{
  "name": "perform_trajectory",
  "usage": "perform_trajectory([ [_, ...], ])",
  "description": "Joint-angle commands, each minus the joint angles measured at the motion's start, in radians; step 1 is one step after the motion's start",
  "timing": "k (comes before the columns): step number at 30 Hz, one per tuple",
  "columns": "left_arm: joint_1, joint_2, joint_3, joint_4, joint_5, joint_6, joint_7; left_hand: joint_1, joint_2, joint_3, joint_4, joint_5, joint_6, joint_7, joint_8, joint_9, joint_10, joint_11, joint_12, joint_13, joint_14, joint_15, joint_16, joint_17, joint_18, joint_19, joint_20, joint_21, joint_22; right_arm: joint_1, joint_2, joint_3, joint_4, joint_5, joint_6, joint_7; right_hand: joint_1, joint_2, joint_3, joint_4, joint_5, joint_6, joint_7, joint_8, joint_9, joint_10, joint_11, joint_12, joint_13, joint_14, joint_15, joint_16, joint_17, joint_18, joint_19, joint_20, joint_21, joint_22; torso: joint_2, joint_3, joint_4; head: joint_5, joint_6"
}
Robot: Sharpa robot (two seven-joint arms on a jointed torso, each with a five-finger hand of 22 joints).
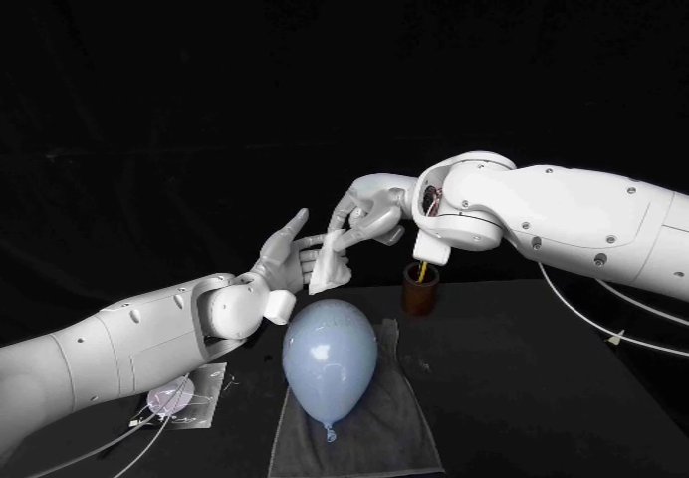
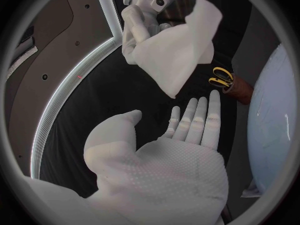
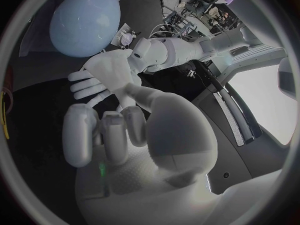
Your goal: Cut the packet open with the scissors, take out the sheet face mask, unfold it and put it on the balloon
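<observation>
The balloon lies at lower centre on a grey cloth on the worktop. Above it, mid-frame, my right hand pinches the hanging sheet face mask. My left hand is just beside it, fingers spread, grasping nothing.

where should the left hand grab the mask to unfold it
Probably the free lower corner of the mask, approached from the side of the left hand: the right hand pinches its top, so the folded sheet hangs with that corner loose.
</observation>
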Motion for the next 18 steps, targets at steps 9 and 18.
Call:
perform_trajectory([
  [9, 0.004, -0.025, 0.014, 0.027, 0.004, 0.169, -0.097, 0.033, 0.029, -0.027, 0.0, -0.005, 0.024, 0.171, -0.05, -0.049, -0.059, 0.0, -0.025, -0.003, -0.004, -0.003, -0.008, 0.0, 0.025, 0.073, -0.002, 0.01, -0.003, 0.003, 0.022, 0.004, -0.043, -0.042, -0.06, 0.008, 0.009, 0.0, -0.001, -0.006, 0.004, 0.006, 0.0, 0.007, 0.083, -0.005, -0.004, -0.002, 0.058, 0.099, -0.006, 0.004, 0.238, -0.001, 0.045, -0.002, -0.002, 0.159, -0.001, -0.0008, 0.0038, 0.003, -0.007],
  [18, 0.005, -0.045, 0.016, 0.048, 0.004, 0.191, -0.11, 0.048, 0.058, -0.066, 0.001, -0.005, 0.115, 0.17, -0.067, -0.084, 0.038, -0.01, 0.0, 0.002, 0.12, -0.017, 0.025, 0.023, 0.034, 0.113, -0.005, 0.003, -0.005, 0.002, 0.037, -0.001, -0.104, -0.121, -0.01, -0.054, 0.009, -0.001, -0.001, -0.007, 0.004, 0.006, 0.0, 0.007, 0.083, -0.004, -0.004, -0.002, 0.059, 0.099, -0.006, 0.004, 0.238, -0.001, 0.046, -0.002, 0.0, 0.161, 0.001, -0.0006, 0.0014, 0.004, -0.017],
])
